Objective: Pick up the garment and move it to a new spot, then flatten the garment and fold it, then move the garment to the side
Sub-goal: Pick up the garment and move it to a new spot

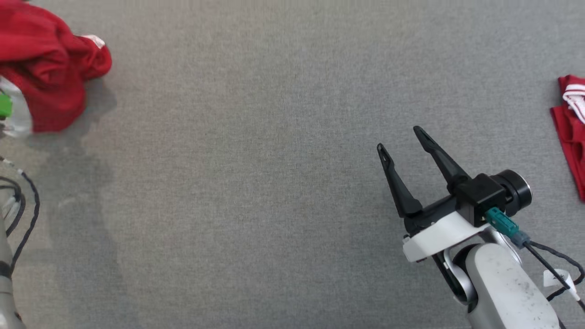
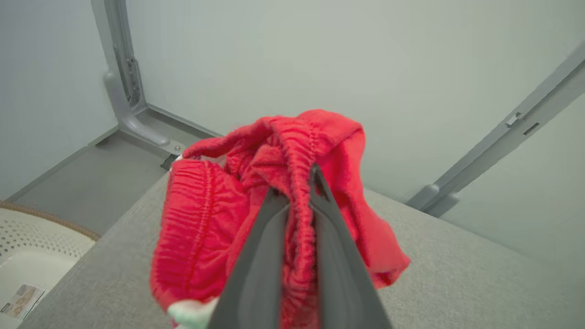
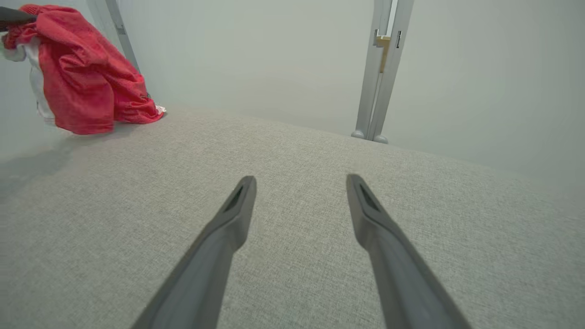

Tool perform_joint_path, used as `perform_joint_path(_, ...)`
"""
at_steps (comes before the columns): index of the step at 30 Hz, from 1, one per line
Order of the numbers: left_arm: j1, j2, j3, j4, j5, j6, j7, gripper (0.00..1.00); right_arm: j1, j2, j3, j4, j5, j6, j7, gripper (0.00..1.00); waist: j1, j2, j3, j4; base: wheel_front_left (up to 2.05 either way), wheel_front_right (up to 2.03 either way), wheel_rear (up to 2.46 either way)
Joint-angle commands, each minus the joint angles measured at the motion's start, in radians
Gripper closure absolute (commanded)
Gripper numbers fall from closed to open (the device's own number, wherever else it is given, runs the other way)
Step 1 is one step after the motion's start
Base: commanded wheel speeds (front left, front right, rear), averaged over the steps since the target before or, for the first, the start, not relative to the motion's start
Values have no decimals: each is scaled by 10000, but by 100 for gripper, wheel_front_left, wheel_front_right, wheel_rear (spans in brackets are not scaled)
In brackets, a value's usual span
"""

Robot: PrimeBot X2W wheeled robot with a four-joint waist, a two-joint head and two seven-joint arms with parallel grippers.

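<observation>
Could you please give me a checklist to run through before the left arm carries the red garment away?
1. Left gripper shut on the waistband of the red garment: ok.
2. Garment lifted off the table: ok, its lower end seems to hang free.
3. Right gripper open, apart from the garment: ok.
4. Second garment at the table's right edge, out of the way: ok.
</observation>
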Motion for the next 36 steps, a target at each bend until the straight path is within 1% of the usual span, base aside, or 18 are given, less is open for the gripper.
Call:
perform_joint_path(1, -184, -62, -215, -490, -69, -20, 82, 100, 46, 67, 5, 133, 65, -19, -118, 0, -1, 0, -1050, -114, 0, 0, 0)
perform_joint_path(6, -233, -248, -1115, -2197, -205, -22, 507, 100, 283, 340, -134, 510, 115, -19, -337, 0, -1, 0, -1640, -525, 0, 0, 0)
perform_joint_path(9, -301, -492, -1716, -3124, -245, -23, 772, 100, 393, 474, -195, 638, 108, -19, -428, 0, -1, 0, -1834, -884, 0, 0, 0)
perform_joint_path(14, -172, -1145, -2533, -4301, -357, -23, 944, 100, 500, 612, -262, 787, 65, -19, -524, 0, -1, 0, -2088, -1635, 0, 0, 0)
perform_joint_path(18, 4, -1794, -3063, -4789, -424, -23, 897, 100, 535, 685, -282, 834, 52, -19, -589, 0, -1, 0, -2121, -2261, 0, 0, 0)
perform_joint_path(21, 134, -2137, -3482, -4928, -346, -23, 851, 100, 487, 721, -226, 828, 61, -19, -615, 0, -1, 0, -2012, -2702, 0, 0, 0)
perform_joint_path(24, 316, -2425, -3985, -4757, -190, -22, 767, 100, 420, 757, -245, 828, 75, -19, -628, 0, -1, 0, -1826, -3093, 0, 0, 0)
perform_joint_path(29, 954, -2719, -4847, -3788, 90, -15, 653, 100, 344, 821, -293, 837, 71, -19, -703, 0, -1, 0, -1521, -3508, 0, 0, 0)
perform_joint_path(32, 1574, -2775, -5410, -2769, 496, 11, 482, 100, 309, 862, -324, 857, 75, -19, -743, 0, -1, 0, -1373, -3613, 0, 0, 0)
perform_joint_path(33, 1732, -2781, -5544, -2493, 581, 15, 401, 68, 295, 869, -334, 869, 71, -19, -757, 0, -1, 0, -1354, -3618, 0, 0, 0)
perform_joint_path(34, 1904, -2784, -5677, -2166, 659, 26, 327, 1, 283, 876, -358, 881, 58, -19, -776, 0, -1, 0, -1338, -3610, 0, 0, 0)
perform_joint_path(36, 2137, -2808, -5817, -1729, 766, 26, 129, 0, 285, 880, -420, 905, 30, -19, -791, 0, -1, 0, -1326, -3545, 0, 0, 0)
